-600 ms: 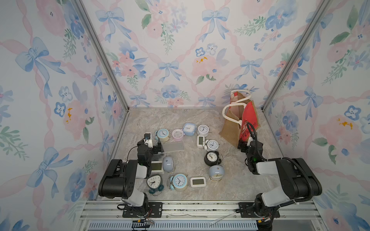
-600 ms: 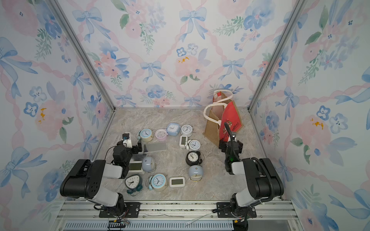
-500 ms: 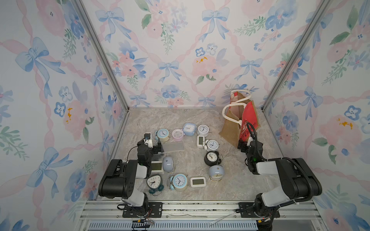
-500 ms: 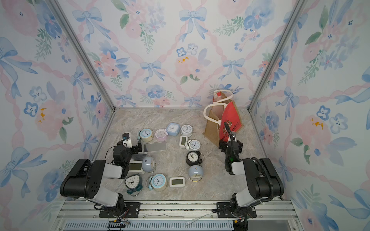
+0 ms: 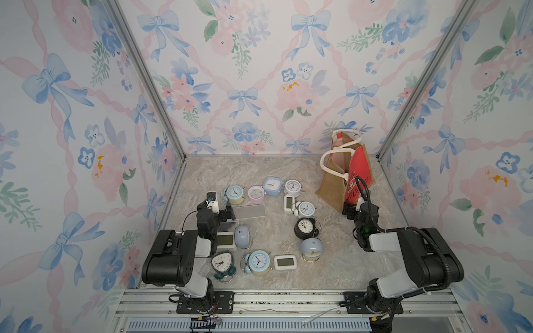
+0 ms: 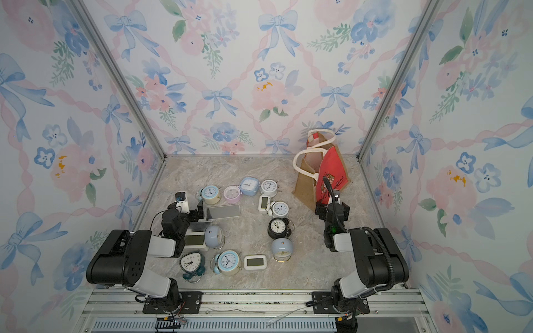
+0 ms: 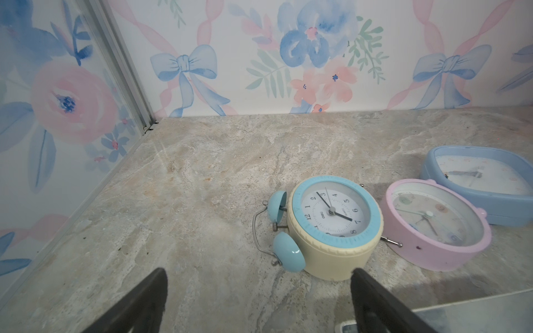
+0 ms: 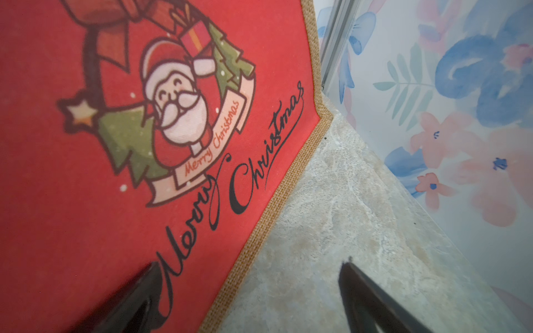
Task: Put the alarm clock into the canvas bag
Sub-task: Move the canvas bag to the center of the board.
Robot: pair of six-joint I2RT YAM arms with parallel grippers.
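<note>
Left fingers (image 7: 135, 305) spread wide, empty, low over the desk (image 7: 202, 173). The cream clock (image 7: 334, 227) lies face-up just ahead, off toward one finger, with its bells-to-feet axis running across the approach. The left arm looks clearly the nearer. Right fingers (image 8: 372, 305), also wide and empty, hover right by the bag (image 8: 86, 173), which stands in the far right corner, well apart from that clock.

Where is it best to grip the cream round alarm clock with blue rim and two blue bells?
The cream clock lies face up: best come from above and close on its round body, across the sides free of bells and feet.
</note>
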